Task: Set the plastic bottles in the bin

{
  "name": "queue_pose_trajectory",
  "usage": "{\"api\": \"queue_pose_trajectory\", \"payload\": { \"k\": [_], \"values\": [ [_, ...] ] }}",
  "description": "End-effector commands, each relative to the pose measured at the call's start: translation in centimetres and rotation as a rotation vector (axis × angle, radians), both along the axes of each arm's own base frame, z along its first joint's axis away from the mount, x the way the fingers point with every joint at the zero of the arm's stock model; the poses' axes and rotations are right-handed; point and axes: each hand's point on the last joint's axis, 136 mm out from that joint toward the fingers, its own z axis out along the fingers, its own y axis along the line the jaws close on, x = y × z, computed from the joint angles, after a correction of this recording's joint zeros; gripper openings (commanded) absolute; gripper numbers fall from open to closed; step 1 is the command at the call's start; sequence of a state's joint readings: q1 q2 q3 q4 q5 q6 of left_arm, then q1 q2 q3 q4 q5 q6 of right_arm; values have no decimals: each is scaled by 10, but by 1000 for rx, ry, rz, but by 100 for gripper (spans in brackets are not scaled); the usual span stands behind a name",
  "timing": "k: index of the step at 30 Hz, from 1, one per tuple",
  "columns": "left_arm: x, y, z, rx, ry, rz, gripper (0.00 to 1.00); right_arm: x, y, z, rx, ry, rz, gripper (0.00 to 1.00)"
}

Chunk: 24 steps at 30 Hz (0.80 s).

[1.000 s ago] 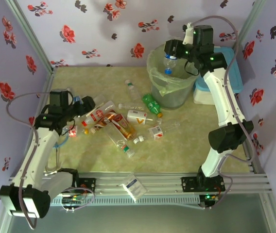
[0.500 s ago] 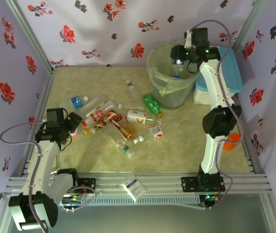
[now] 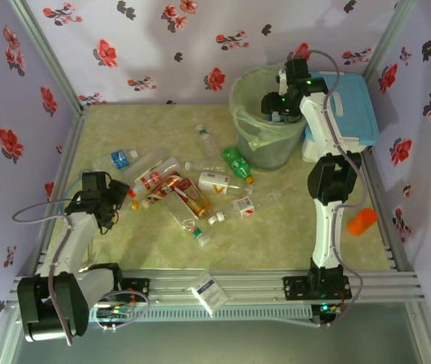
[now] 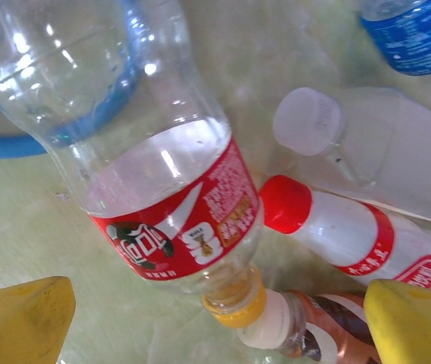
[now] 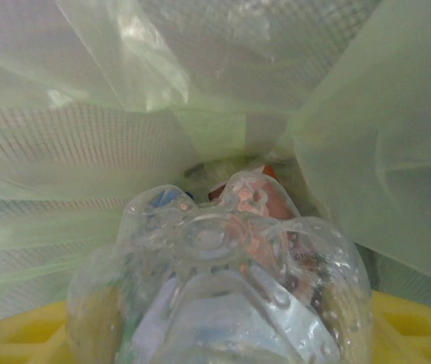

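Top external view: the bin (image 3: 267, 152) stands right of centre on the tabletop (image 3: 291, 243), touching the blue-lidded cooler box (image 3: 350, 106) on its right and set near the far wall. The plastic bottles (image 3: 177, 189) lie in a loose pile left of centre. A green bottle (image 3: 237, 161) lies just beside the bin's near-left foot, and a blue-labelled bottle (image 3: 121, 158) marks the pile's far-left edge. Bare tabletop is seen between the pile and the near rail (image 3: 223, 282), and again in the far-left corner. An orange object (image 3: 362, 221) lies at the right edge. The right arm (image 3: 328, 182) is raised over the bin's mouth; the left arm (image 3: 70, 239) is held low at the pile's left edge.

Left wrist view: the left fingers (image 4: 20, 318) are spread wide, one at each lower corner, with nothing pinched. Ahead of them lies a clear red-labelled bottle (image 4: 166, 220), its neck pointing toward the fingers. A red-capped white bottle (image 4: 344, 231) lies just beside it on the right, with a white-capped bottle (image 4: 314, 121) beyond.

Right wrist view: the right fingers (image 5: 420, 322) are flanked by the bin's pale green bag (image 5: 86, 152). A clear bottle (image 5: 215, 303) is seen base-first between them. Whether it is pinched or merely flanked cannot be told.
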<state>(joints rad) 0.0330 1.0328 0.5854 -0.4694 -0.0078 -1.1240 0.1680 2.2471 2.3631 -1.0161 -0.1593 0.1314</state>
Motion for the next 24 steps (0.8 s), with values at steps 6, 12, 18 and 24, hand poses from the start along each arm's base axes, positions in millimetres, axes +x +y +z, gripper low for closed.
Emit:
{"api": "queue_pose_trajectory", "payload": {
  "k": [6,12,18,24],
  "values": [
    [5,3,-16,-22,3,55,98,-3,-6,25,-38,-45,16,81],
    [7,3,-24,-25,11,55,98,-20,-10,72,-40,-128,23,82],
    [7,1,-32,-32,24,60,98,-44,-7,122,-17,-233,36,82],
    [10,1,-43,-49,18,90,97,-73,1,159,66,-312,75,82]
  ]
}}
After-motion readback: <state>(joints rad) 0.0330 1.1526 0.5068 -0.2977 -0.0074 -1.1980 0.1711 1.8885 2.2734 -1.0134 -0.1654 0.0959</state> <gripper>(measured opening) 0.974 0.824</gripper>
